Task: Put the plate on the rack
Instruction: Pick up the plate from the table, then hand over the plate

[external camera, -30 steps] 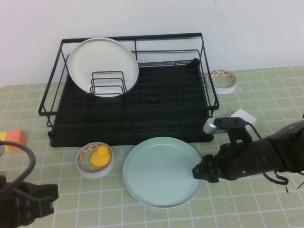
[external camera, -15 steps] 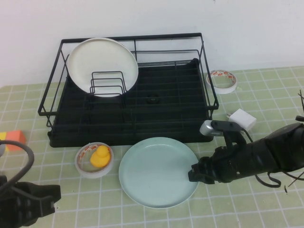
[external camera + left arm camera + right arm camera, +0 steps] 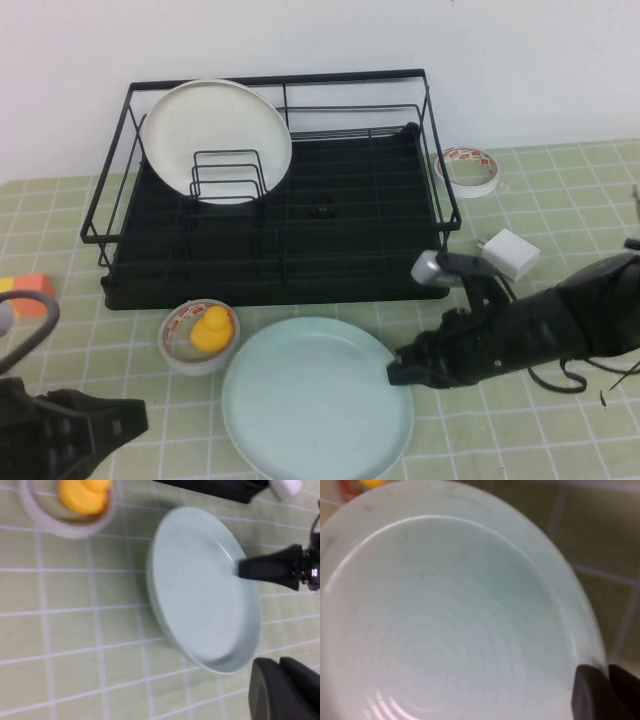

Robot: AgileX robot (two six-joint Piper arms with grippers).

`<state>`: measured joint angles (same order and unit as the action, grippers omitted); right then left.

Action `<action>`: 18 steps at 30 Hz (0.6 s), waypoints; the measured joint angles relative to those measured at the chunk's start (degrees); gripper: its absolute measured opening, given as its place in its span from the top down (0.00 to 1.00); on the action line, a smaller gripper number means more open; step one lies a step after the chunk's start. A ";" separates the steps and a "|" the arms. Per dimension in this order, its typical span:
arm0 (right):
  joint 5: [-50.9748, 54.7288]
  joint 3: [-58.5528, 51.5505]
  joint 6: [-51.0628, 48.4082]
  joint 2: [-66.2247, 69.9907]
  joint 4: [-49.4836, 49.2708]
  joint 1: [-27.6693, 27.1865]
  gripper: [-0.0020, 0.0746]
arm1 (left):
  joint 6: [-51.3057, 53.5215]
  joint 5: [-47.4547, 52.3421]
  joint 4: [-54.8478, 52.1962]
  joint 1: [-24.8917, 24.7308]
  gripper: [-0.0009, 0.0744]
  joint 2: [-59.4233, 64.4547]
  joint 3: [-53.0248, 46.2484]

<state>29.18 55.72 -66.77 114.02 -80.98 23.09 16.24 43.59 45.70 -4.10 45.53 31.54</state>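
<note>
The pale mint-green plate (image 3: 315,400) is held up off the table in front of the black wire rack (image 3: 350,235), near the front edge. My right gripper (image 3: 397,370) reaches in from the right and is shut on the plate's right rim. In the right wrist view the fingertips (image 3: 587,692) pinch that rim, with the plate (image 3: 445,620) filling the view. My left gripper (image 3: 135,420) is shut and holds nothing, high at the front left, just left of the plate. The left wrist view shows the plate (image 3: 200,585) and my left gripper (image 3: 282,680).
A cream-white plate (image 3: 215,125) stands upright in the rack's back-left slots. A tape roll holding a yellow duck (image 3: 210,330) sits left of the mint plate. Another tape roll (image 3: 470,168) and a white charger (image 3: 509,252) lie to the right of the rack. An orange block (image 3: 30,290) lies at far left.
My right gripper has closed on the plate's right rim, and the plate has moved left and toward the front edge. The left arm has shifted slightly right.
</note>
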 joint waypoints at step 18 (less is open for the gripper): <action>8.99 -0.09 -7.28 -18.44 -6.85 10.71 0.96 | 3.57 -4.50 8.65 0.00 0.33 0.00 0.00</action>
<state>38.17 55.63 -74.05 95.58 -87.84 33.80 19.82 39.10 54.35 -4.10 45.53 31.54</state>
